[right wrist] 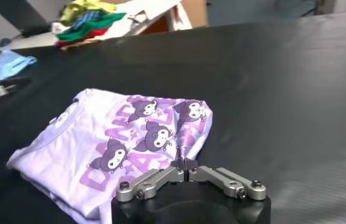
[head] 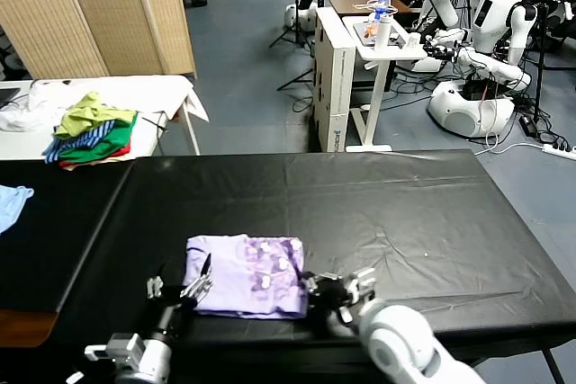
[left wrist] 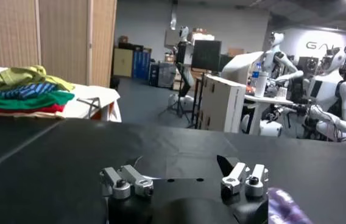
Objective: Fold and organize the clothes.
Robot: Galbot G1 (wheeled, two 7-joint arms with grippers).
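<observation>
1. Your lavender T-shirt [head: 245, 273] lies folded into a compact rectangle on the black table [head: 405, 213], near the front edge and a little to the robot's left of centre, print side up.
2. From the right wrist view you can read the print [right wrist: 145, 137]: purple cartoon figures over pale lettering, on the top layer of the shirt.
3. Your right gripper [head: 335, 297] sits at about the middle of the shirt's right edge. Its fingers [right wrist: 161, 180] are clenched together, tips meeting right at the cloth's edge.
4. It looks as if a pinch of fabric is caught between those tips, but the contact point is partly hidden by the gripper body, so take that as likely rather than certain.
5. Your left gripper [head: 184, 290] rests at the shirt's left front corner with its jaws spread wide and nothing between them; a bit of lavender cloth [left wrist: 285, 207] shows just beside one finger.
6. On the white table [head: 162, 96] behind and to the left sits a heap of garments [head: 90, 128] in green, yellow, stripes and red.
7. A light blue cloth [head: 11, 204] lies at the far left edge of the black surface, well apart from the shirt.
</observation>
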